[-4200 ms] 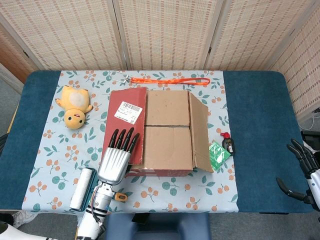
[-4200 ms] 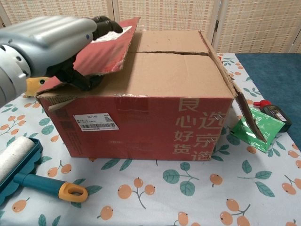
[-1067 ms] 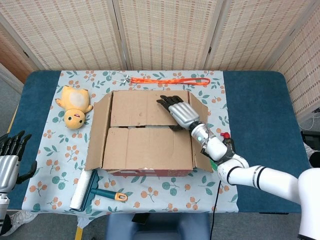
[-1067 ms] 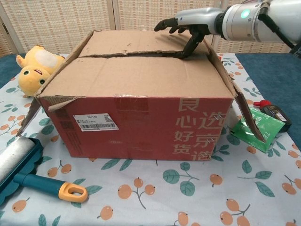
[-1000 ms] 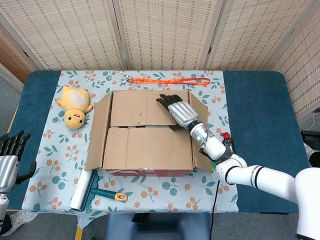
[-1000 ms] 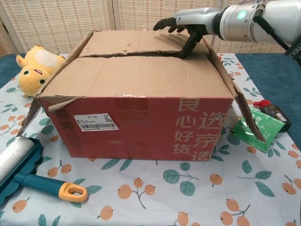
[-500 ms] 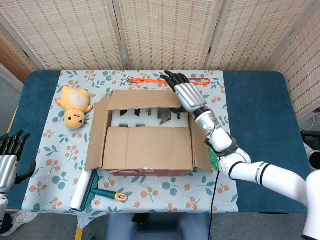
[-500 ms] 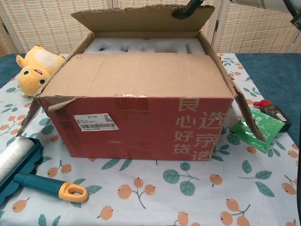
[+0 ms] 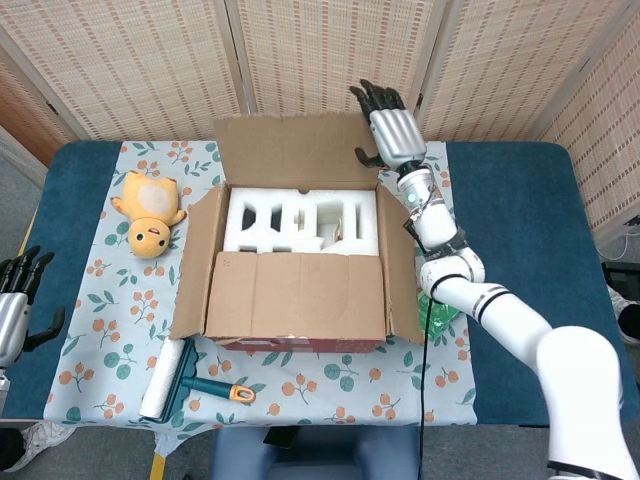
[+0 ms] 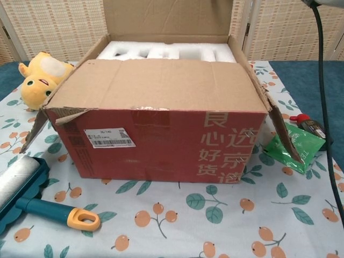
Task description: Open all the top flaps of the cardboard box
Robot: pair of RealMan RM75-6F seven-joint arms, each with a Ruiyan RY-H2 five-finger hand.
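The box [image 9: 295, 265] sits mid-table, far flap [image 9: 295, 148] upright, side flaps out, near flap [image 9: 296, 295] flat over the foam [image 9: 300, 218]. The right hand [image 9: 390, 135], fingers spread, holds the far flap's corner; best to push it fully back. The left hand [image 9: 12, 310] waits spread and empty.

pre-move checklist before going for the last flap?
1. Far flap raised upright: ok.
2. Left side flap and right side flap folded outward: ok.
3. Near flap opened: not ok, it lies flat over the box's front half.
4. Right hand clear of the far flap: not ok, at its top right corner.
5. Left hand free: ok, open at the table's left edge.
6. White foam insert undisturbed: ok.
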